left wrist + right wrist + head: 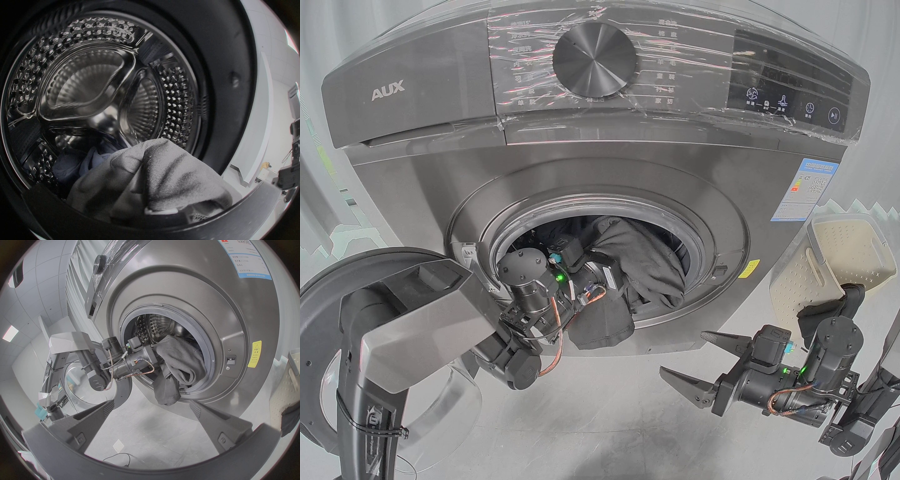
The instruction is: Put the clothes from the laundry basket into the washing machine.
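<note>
Left gripper point(610, 275) sits at the mouth of the washing machine point(425, 181), buried in a grey garment point(647, 259); whether it grips or has let go cannot be told. The garment lies across the lower door rim, part inside the drum point(93, 78) above dark blue clothes point(72, 162), one fold hanging outside. Right gripper point(686, 355) hovers spread wide and empty, below the opening and near the cream laundry basket point(850, 250), which has dark cloth point(825, 312) over its edge.
</note>
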You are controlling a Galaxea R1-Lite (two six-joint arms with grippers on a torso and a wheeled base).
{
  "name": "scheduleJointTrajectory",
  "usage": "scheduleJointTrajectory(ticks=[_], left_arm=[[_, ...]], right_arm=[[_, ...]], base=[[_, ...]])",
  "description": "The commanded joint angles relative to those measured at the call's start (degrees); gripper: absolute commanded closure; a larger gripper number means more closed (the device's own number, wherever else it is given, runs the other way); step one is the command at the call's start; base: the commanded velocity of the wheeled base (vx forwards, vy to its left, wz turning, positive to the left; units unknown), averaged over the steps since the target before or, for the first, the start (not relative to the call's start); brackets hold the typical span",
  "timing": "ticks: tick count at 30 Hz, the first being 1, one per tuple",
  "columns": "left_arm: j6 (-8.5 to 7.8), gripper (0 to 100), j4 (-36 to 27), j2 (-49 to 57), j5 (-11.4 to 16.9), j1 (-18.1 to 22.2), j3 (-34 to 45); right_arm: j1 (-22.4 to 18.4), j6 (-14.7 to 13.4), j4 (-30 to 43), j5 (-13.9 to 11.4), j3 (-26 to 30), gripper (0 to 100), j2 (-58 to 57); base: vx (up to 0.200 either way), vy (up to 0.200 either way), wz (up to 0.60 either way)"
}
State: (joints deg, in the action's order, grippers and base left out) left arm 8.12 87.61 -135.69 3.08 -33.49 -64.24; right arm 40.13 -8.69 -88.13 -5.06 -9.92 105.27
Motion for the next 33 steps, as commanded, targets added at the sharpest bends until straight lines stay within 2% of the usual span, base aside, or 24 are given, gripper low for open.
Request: scheduleJointTrajectory(ticks=[1, 5, 15, 20, 24, 33], left_arm=[[0.05, 100, -2.1, -4.84, -2.29, 1.14, -7.47], [0.05, 100, -4.03, -7.3, -3.7, 1.5, -13.01], [0.14, 100, -9.92, -11.26, -3.96, 1.76, -21.62], [0.23, 100, -16.86, -12.84, -4.14, 3.34, -29.62], [0.14, 100, -20.64, -14.25, -6.42, 3.96, -34.98], [0.14, 100, -22.14, -15.83, -8.01, 3.87, -39.29]], right_arm=[[0.03, -0.01, -0.03, -0.04, -0.1, 0, 0.12], [0.39, -0.01, -0.03, -0.04, -0.1, 0, 0.2], [0.39, -0.01, -0.03, -0.04, -0.01, 0, 0.38], [0.39, 0.08, -0.03, -0.13, -0.1, 0, 0.47], [0.39, 0.17, -0.03, -0.21, -0.18, 0, 0.47], [0.47, 0.17, -0.03, -0.13, -0.01, 0, 0.55]], base=[[0.0, 0.0, 0.0], [0.0, 0.0, 0.0], [0.0, 0.0, 0.0], [0.0, 0.0, 0.0], [0.0, 0.0, 0.0], [0.0, 0.0, 0.0]])
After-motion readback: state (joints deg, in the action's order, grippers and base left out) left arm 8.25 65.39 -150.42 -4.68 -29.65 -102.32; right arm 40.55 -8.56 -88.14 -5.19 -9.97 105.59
